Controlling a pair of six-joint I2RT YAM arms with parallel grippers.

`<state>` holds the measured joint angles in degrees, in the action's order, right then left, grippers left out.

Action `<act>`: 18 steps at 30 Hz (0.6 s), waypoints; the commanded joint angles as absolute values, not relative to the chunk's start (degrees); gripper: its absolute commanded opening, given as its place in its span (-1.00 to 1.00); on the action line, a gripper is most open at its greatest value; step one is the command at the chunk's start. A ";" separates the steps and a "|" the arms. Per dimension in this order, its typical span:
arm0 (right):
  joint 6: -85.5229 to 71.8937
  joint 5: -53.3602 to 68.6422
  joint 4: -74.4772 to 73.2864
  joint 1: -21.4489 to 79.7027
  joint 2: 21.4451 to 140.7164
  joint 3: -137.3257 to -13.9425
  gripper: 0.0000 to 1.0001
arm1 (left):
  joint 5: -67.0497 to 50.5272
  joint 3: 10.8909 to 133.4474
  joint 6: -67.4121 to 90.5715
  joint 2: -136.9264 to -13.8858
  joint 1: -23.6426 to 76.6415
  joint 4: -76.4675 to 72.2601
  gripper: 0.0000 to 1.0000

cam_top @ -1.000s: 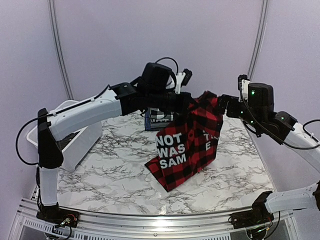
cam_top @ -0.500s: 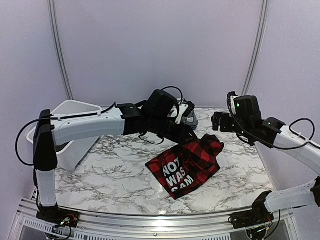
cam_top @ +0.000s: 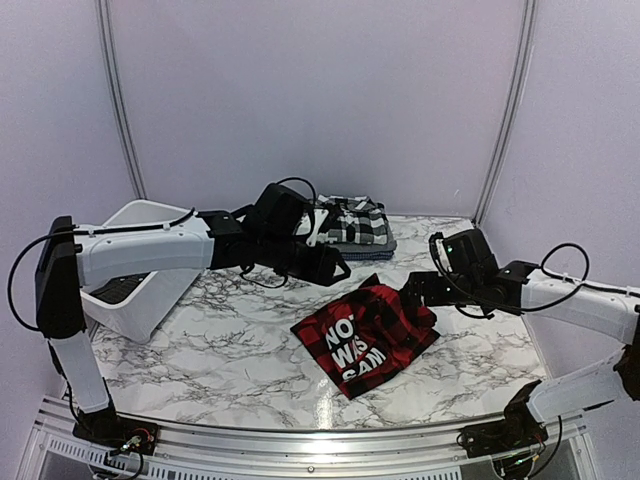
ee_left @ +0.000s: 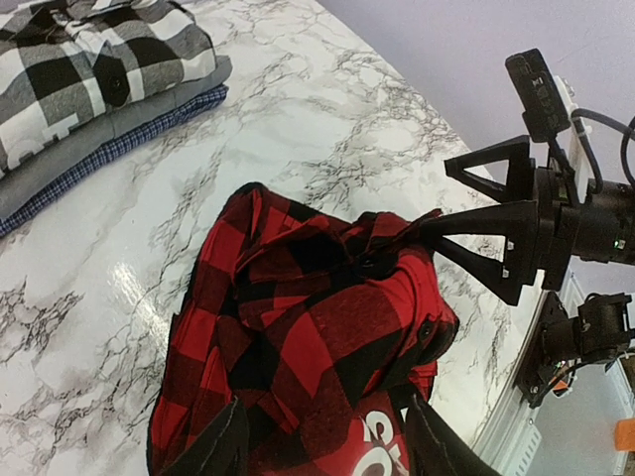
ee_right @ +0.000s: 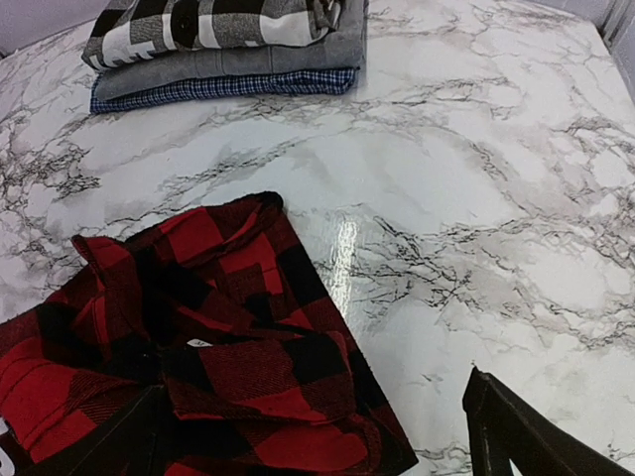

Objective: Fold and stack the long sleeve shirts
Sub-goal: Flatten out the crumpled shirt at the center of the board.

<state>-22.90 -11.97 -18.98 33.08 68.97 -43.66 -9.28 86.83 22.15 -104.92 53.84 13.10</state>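
The red-and-black check shirt (cam_top: 365, 335) lies loosely folded on the marble table, white lettering showing at its near end. My left gripper (cam_top: 335, 268) hovers just behind its left side, open; in the left wrist view its fingers (ee_left: 213, 448) straddle the shirt (ee_left: 308, 337) without holding it. My right gripper (cam_top: 412, 290) is low at the shirt's right edge, open, with the cloth (ee_right: 198, 357) under its left finger (ee_right: 109, 436). At the back, a folded stack (cam_top: 352, 225) holds the black-and-white plaid shirt (ee_right: 213, 25) on a grey and a blue one.
A white plastic tub (cam_top: 130, 270) stands tilted at the left edge under the left arm. Purple walls close in the table on three sides. The right gripper (ee_left: 486, 233) shows in the left wrist view beyond the shirt's far corner.
The red shirt, hanging from my left gripper a second ago, now lies on the table. The left gripper opened and drew back left. The right arm sank low beside the shirt.
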 commanded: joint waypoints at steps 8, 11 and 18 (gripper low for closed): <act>-22.03 -12.81 -21.00 34.84 70.66 -52.13 0.94 | -8.16 77.80 31.56 -106.10 46.57 11.60 0.13; -20.52 -15.79 -23.19 39.77 73.88 -57.35 0.96 | -7.87 73.88 31.48 -106.55 44.78 11.60 0.11; -16.90 -21.88 -26.84 52.61 88.12 -70.62 0.96 | -11.45 71.38 28.54 -110.21 44.56 11.60 0.08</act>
<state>-20.10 -17.10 -22.79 46.59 80.68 -64.16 -9.13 71.55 29.78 -108.31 43.88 11.88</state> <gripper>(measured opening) 0.981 0.543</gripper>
